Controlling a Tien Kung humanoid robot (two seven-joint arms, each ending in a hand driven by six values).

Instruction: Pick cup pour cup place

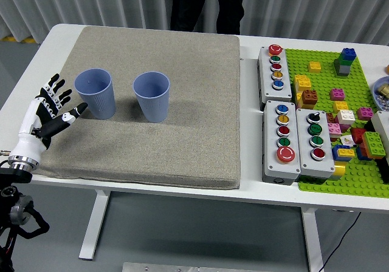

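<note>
Currently on the pick step: my left robot hand is spread wide, holding nothing, just beside the left cup on the grey mat. Next I'd judge it must wrap that cup. Two blue cups, both upright; second cup sits nearby. Three button boxes right on the desk.

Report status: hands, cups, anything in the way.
Left hand open, empty, beside left cup, not touching. Right hand out of view. Both cups upright on mat; right cup untouched. Nothing between hand and cup.
</note>
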